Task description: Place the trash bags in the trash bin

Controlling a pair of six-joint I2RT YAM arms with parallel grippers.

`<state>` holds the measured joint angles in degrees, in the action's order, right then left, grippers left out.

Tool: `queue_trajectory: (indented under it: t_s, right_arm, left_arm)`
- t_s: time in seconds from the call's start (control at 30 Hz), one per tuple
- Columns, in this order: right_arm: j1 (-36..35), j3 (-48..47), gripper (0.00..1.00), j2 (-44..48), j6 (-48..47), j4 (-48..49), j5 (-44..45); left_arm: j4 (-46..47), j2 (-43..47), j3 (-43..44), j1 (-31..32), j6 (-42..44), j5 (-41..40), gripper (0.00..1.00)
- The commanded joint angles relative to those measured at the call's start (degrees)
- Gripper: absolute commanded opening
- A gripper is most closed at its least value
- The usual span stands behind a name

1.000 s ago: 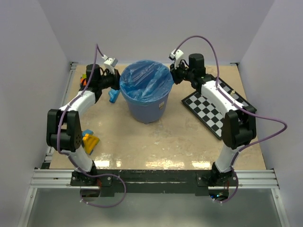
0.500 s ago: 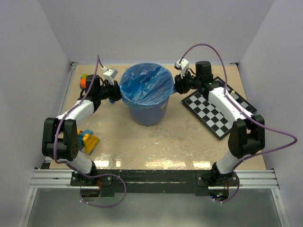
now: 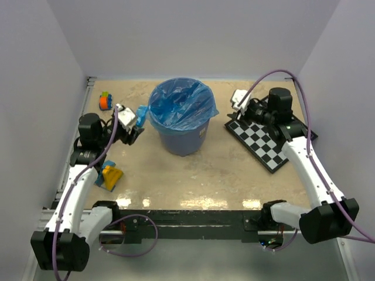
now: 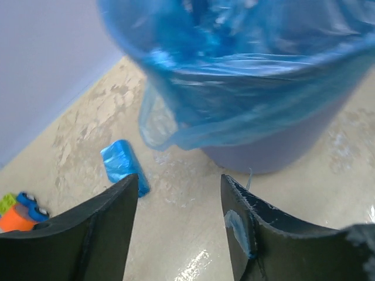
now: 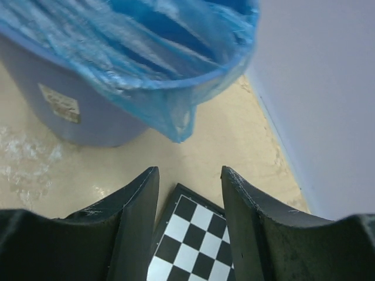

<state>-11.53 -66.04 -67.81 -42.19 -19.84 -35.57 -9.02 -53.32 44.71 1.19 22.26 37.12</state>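
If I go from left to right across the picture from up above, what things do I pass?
Small orange and green toy → left gripper → round blue plastic trash bin lined with a thin crinkly blue trash bag → flat black-and-white chessboard.

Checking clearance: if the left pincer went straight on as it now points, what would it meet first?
The left pincer would probably meet the trash bag flap draped over the trash bin; depth is unclear.
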Motion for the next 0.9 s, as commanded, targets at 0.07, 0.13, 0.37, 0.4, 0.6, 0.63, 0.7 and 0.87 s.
queue_trajectory:
  t_s: [0.07, 0.13, 0.37, 0.4, 0.6, 0.63, 0.7, 0.87]
  right_arm:
    - [-6.4, 1.2, 0.51, -3.7, -8.4, 0.8, -1.1]
    - [-7.4, 0.7, 0.50, -5.2, -6.7, 3.6, -0.7]
    - [-9.9, -1.1, 0.05, -9.9, -6.1, 6.7, 0.2]
    - [-9.9, -0.3, 0.00, -9.9, -6.8, 7.1, 0.6]
    - [-9.9, 7.3, 0.00, -6.3, -11.7, 9.0, 4.4]
    - [-9.8, 8.5, 0.00, -5.9, -12.1, 9.2, 5.1]
    - [-9.8, 10.7, 0.00, -5.1, -13.2, 9.4, 7.0]
    - [-9.9, 15.6, 0.00, -4.3, -13.9, 11.6, 10.1]
  left_arm:
    - [-0.9, -0.2, -2.1, 10.9, 8.2, 1.8, 0.73]
    - [4.0, -1.3, -3.4, 13.1, 5.8, 0.7, 0.75]
    - [23.1, -6.3, -7.2, 20.0, 4.0, -9.4, 0.55]
    - [24.7, -6.9, -7.7, 20.3, 4.0, -9.9, 0.43]
    - [27.0, -9.1, -9.3, 22.2, 8.0, -8.7, 0.00]
    - [26.2, -9.3, -9.5, 22.4, 9.5, -8.5, 0.00]
    - [25.0, -9.3, -10.6, 22.6, 12.4, -8.2, 0.00]
    - [22.8, -11.0, -12.3, 22.7, 16.9, -10.7, 0.00]
